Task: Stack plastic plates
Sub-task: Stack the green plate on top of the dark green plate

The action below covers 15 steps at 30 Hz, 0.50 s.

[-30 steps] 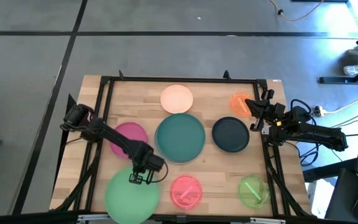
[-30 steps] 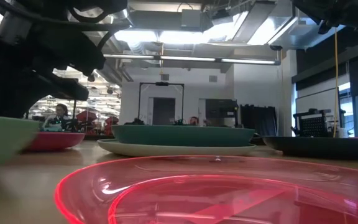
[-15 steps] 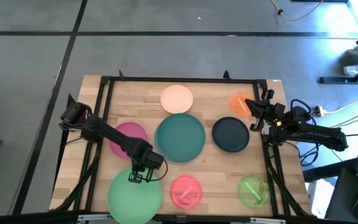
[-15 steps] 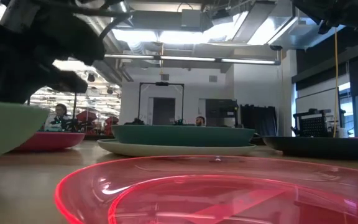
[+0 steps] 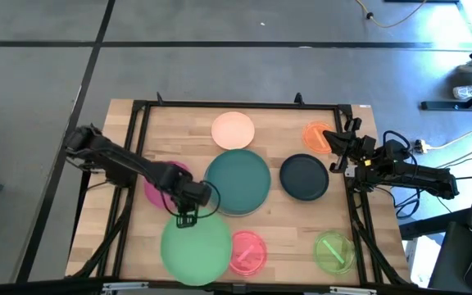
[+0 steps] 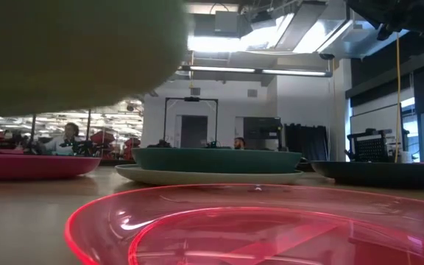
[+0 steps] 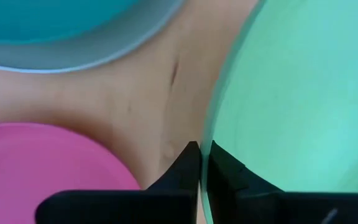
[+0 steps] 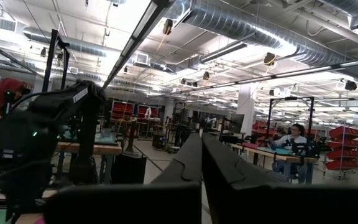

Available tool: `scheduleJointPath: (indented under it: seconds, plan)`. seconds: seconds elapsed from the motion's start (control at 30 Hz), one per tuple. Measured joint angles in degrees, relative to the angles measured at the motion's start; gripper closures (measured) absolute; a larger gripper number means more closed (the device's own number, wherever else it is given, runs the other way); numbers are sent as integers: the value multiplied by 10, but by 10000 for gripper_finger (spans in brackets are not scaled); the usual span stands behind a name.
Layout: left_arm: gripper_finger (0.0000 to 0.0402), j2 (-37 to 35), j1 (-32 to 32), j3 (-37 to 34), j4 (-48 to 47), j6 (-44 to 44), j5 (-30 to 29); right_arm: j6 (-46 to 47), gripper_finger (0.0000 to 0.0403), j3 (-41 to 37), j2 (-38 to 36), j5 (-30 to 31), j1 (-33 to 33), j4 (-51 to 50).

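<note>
The left hand (image 5: pixel 186 220) pinches the rim of the light green plate (image 5: pixel 195 246), its two fingers (image 7: pixel 191 168) pressed on either side of the thin edge. In the low view that plate (image 6: pixel 72 51) fills the upper left, clear of the bench (image 5: pixel 277 139). From above, the green plate's edge overlaps the pink plate (image 5: pixel 248 251) beside it at the front of the bench.

Just beside the left hand sits the teal plate (image 5: pixel 238 180), resting on the pale blue-grey plate (image 5: pixel 234 212), whose rim shows beneath it. The magenta plate (image 5: pixel 156 184) lies partly hidden under the left arm, close to the teal stack.

The dark navy plate (image 5: pixel 304 177) sits near the teal one on its other side. The peach plate (image 5: pixel 233 129) lies at the far edge, the orange plate (image 5: pixel 317 136) toward the far right corner, partly covered by the right arm. The lime plate (image 5: pixel 333 251) rests near the front right corner.

The right hand (image 5: pixel 334 152) hovers at the bench's right edge, between the orange and navy plates, fingers (image 8: pixel 194 158) pressed together and holding nothing.

People sit at workstations in the room behind.
</note>
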Motion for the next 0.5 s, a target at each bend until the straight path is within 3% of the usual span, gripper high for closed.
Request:
scheduleJointPath:
  seconds: [0.23,0.5]
  plan:
    - [395,-62,33,0,11,-41,-97,0,402,0,0,0,0,-2]
    - [394,-88,82,0,35,-6,-221,0,402,0,0,0,0,-2]
